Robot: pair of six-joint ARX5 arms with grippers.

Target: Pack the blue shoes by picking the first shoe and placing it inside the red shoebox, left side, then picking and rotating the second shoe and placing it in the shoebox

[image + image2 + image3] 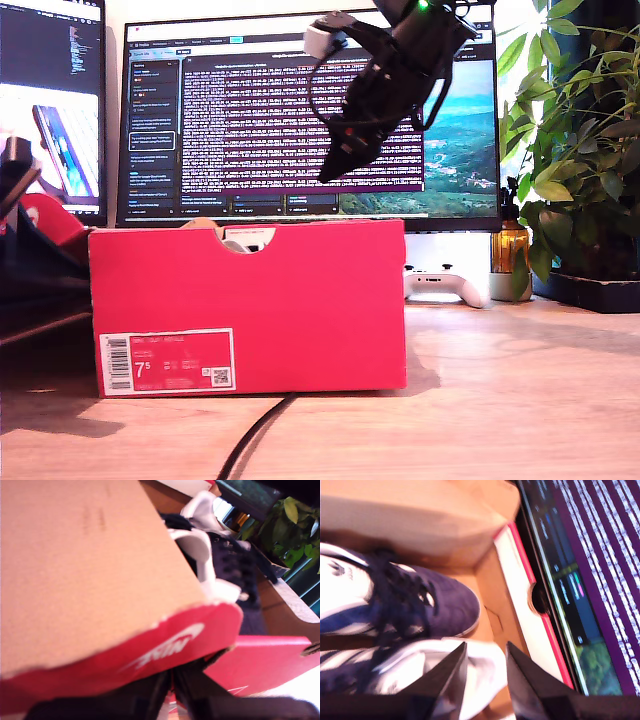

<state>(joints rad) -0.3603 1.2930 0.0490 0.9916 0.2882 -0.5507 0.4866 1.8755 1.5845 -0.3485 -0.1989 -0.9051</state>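
The red shoebox (250, 300) stands on the table with its white 7.5 label (165, 362) facing the camera. Both blue shoes lie inside it: one shows its navy toe and laces (440, 610), the other (350, 675) lies beside it, nearer the camera. My second gripper (335, 172) hangs above the box towards the exterior view's right, pointing down; its fingers (452, 680) stand slightly apart with nothing between them. My first gripper (172, 677) is shut on the red swoosh rim of the lid (170, 642), at the exterior view's left edge (45, 222). The shoes (235, 570) show beyond the lid.
Two monitors (300, 110) stand close behind the box. A white game controller (445, 283), an amber bottle (510, 250) and a leafy plant (580, 150) sit at the exterior view's right. A black cable (250, 440) runs from the box to the table's front edge.
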